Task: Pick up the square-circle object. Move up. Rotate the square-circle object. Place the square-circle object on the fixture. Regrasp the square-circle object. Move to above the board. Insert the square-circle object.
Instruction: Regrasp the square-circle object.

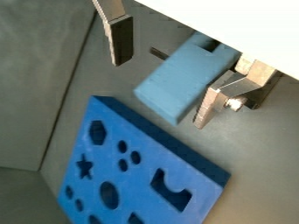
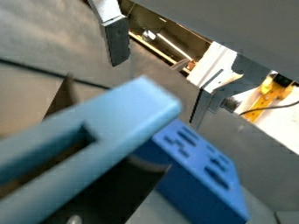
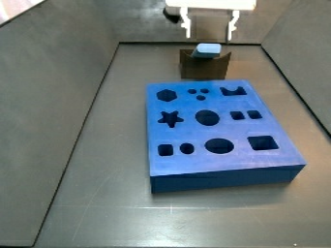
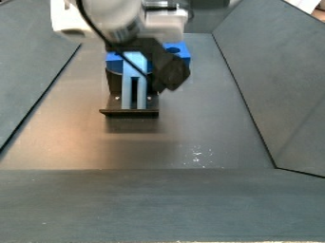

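Observation:
The square-circle object, a slim light blue-grey peg, rests on the dark fixture behind the board. In a side view it leans up from the fixture as a pale strip. My gripper hangs just above it, open. In both wrist views the peg lies between the two silver fingers with a gap on each side, so nothing is gripped. The bright-blue board with its dark cut-outs lies beside the peg.
Grey sloping walls enclose the dark floor on both sides. The board fills the middle of the floor, and the fixture stands close to the back wall.

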You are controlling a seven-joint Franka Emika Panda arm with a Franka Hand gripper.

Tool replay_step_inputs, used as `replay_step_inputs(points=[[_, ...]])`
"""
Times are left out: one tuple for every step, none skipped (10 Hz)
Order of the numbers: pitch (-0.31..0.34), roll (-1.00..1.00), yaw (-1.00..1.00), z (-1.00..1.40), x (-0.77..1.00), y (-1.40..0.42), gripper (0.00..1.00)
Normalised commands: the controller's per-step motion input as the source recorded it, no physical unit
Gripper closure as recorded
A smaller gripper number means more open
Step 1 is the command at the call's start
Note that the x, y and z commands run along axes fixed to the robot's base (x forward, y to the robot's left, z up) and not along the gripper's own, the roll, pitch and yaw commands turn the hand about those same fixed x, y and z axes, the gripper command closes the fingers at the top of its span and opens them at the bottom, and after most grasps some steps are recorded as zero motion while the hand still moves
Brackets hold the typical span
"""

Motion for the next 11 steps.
replay_step_inputs(points=[[0.019, 0.04, -0.02, 1.00, -0.02, 0.01, 0.00], [0.032, 0.05, -0.01, 0.89, -0.03, 0.01, 0.00], [0.038, 0.06, -0.01, 0.77, -0.03, 0.01, 0.00], [0.044, 0.06, -0.01, 0.53, -0.03, 0.00, 0.00], [0.050, 0.05, -0.01, 0.34, -0.03, 0.01, 0.00], [0.065, 0.03, 0.02, 0.00, -1.00, 0.00, 0.00], [0.056, 0.01, 0.01, -0.03, -1.00, 0.00, 0.00], [0.001, 0.03, -0.03, 0.01, -1.00, 0.00, 0.00], [-0.005, 0.05, -0.05, 0.01, -1.00, 0.00, 0.00], [-0.023, 0.07, -0.05, 0.00, -1.00, 0.00, 0.00], [-0.042, 0.08, -0.04, 0.01, -1.00, 0.00, 0.00]])
